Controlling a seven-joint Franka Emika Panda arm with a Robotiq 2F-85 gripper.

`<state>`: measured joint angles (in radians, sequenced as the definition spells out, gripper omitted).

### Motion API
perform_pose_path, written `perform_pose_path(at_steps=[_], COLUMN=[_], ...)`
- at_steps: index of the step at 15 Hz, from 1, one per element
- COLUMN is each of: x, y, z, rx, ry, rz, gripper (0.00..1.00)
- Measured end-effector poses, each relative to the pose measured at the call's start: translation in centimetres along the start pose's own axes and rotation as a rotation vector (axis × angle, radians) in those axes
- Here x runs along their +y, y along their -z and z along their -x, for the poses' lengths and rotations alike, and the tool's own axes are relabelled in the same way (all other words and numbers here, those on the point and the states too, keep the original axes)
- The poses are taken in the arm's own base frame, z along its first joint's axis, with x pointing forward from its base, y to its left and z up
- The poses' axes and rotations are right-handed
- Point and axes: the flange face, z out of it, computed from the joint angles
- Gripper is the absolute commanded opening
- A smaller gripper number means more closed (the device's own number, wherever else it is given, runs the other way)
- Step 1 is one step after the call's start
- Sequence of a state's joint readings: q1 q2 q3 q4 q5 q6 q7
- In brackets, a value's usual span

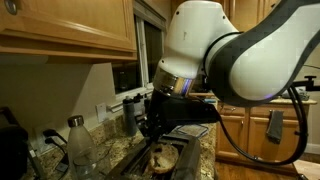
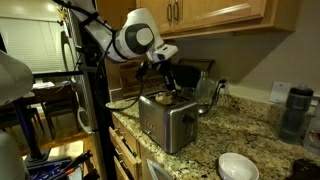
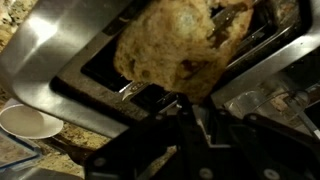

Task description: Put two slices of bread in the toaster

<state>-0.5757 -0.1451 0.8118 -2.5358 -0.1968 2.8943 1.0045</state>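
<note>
fingers (image 3: 190,108) seen clamped on the edge of a bread slice (image 3: 165,50), sitting partly in a toaster (image 3: 50,60) slot, top sticking out, likely for shifting it; toaster set near the table (image 2: 235,135) front edge.

Colours only:
- bread slice (image 3: 165,50): pale tan, brown mottled patches.
- toaster (image 2: 165,118): brushed silver steel, shiny; slots dark, near black.
- jaws: black.
- robot arm (image 1: 200,40): glossy white shells, black joint sections.
- worktop (image 2: 235,135): granite, speckled tan, brown and black.
- cabinets (image 2: 215,12): honey-toned wood.
- bowl (image 2: 238,165): plain white.
- wall (image 2: 250,75) behind the worktop: flat beige, no pattern.
- window blinds (image 2: 35,45): pale, vertical stripes.
</note>
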Motion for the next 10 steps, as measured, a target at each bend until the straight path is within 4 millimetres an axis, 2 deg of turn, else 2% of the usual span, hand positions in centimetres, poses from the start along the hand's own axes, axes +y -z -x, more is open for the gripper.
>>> perform_pose_path(at_steps=[10], x=[0.2], y=[1.2], z=[-2.0], rx=[0.078], ry=[-0.036], rz=[-0.089], gripper=[0.1])
